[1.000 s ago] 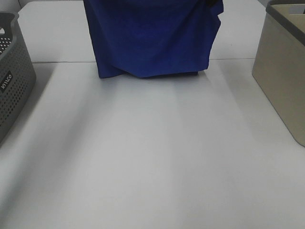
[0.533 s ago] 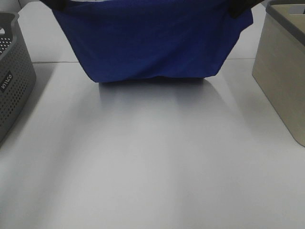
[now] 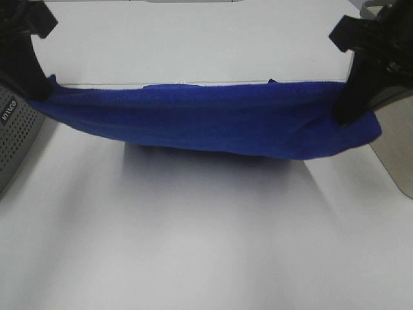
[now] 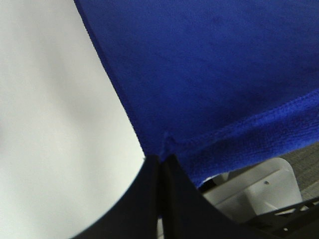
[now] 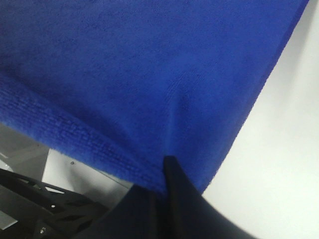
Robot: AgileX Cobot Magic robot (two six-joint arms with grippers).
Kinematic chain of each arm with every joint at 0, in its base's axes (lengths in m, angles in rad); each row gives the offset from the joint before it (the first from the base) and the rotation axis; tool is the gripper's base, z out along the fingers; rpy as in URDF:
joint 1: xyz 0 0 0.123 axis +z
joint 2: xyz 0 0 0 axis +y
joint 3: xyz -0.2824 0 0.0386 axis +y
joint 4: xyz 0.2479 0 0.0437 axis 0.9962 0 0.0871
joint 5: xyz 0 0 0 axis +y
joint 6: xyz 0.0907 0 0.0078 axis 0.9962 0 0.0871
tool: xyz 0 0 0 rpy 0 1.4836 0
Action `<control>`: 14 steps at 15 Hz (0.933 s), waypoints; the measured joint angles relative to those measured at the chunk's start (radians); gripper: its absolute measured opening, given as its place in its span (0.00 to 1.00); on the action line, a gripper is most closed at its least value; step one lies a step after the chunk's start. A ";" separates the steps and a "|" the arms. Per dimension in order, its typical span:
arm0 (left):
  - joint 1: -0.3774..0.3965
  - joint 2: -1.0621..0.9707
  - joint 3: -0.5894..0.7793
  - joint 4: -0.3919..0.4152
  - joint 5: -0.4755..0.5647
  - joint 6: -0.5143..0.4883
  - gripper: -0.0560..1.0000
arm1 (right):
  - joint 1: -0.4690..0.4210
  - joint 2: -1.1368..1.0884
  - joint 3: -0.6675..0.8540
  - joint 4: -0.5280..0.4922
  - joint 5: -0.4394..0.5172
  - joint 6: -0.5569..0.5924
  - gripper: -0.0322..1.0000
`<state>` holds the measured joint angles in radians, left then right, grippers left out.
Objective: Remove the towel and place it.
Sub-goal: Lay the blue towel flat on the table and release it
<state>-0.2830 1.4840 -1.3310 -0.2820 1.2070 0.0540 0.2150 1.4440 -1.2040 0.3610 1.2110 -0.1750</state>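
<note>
Holding the towel (image 3: 206, 126) stretched between both grippers, above the table (image 3: 206, 258).
From the high view, you have it slung wide over the table's far half, sagging in the middle; whether its lower edge touches the table is unclear. The left gripper (image 3: 40, 90) and right gripper (image 3: 343, 113) pinch opposite ends. The left wrist view shows jaws closed tight on a hemmed corner, with the table below. The right wrist view shows the same tight pinch on the other corner. Expect soft, light, limp plush that drapes and bunches; take hold at the stitched hem near the corners, where it looks least likely to slip.
</note>
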 joint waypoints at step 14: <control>-0.002 -0.237 0.588 -0.233 -0.009 -0.005 0.05 | 0.006 -0.286 0.546 0.094 -0.007 0.088 0.05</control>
<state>-0.2850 1.2470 -0.7430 -0.5150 1.1980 0.0490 0.2210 1.1580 -0.6580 0.4550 1.2040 -0.0870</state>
